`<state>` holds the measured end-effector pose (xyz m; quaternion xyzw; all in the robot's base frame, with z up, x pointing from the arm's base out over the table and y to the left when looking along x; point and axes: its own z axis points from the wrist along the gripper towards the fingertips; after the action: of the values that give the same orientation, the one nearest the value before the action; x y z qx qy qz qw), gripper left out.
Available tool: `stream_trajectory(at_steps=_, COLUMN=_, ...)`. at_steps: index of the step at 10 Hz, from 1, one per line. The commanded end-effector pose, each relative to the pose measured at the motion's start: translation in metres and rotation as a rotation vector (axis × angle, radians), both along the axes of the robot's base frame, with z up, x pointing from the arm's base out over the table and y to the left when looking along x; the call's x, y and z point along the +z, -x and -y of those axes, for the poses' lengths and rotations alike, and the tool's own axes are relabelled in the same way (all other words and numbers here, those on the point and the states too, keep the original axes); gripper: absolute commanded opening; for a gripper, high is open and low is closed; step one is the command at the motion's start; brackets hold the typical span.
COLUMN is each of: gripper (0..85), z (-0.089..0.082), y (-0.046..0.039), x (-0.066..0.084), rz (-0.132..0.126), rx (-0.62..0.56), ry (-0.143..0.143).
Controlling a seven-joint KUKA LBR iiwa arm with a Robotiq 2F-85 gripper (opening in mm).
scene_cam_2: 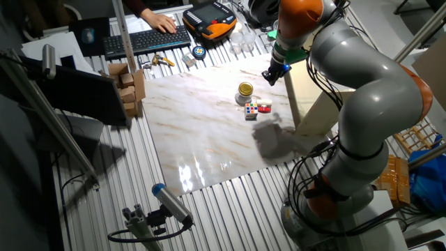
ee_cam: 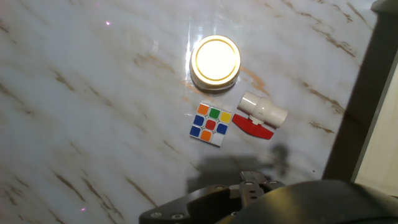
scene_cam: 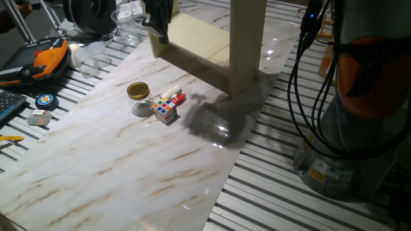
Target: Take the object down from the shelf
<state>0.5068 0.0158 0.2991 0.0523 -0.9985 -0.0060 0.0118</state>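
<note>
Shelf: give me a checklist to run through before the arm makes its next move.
1. Shelf standing upright on the table: ok.
2. Something on the shelf to take down: cannot tell; the board in view looks bare and the top is cut off.
3. Fingers open or shut: shut, with nothing between them.
4. Fingers near the shelf: ok, they hang by its end.
5. Jar, puzzle cube and red-and-white piece on the table, apart from the shelf: ok.

Marble-pattern tabletop (scene_cam: 115,160) on ribbed metal bench (scene_cam: 270,192); keyboard (scene_cam_2: 143,40) behind.
</note>
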Motion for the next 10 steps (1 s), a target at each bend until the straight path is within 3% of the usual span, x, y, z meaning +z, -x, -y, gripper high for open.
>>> stream_trajectory(at_steps=1, gripper=0.0, z=-0.0002, y=0.0005, x=0.0003, rz=0.000, rx=0.004, ry=0.006)
stream_trajectory(at_steps=3, gripper=0.0, z=-0.0006, y=0.0010, x=0.0007, rz=0.003, rx=0.002, ry=0.012)
stream_trajectory(at_steps=8, gripper=0.0, z=-0.0008, y=0.0003, x=0.0015, rz=-0.019, rx=-0.025, ry=-0.005)
stream_trajectory(at_steps=10, gripper=0.0, z=-0.0013, y=0.0002, x=0.0017, rz=-0.010, rx=-0.058, ry=0.000)
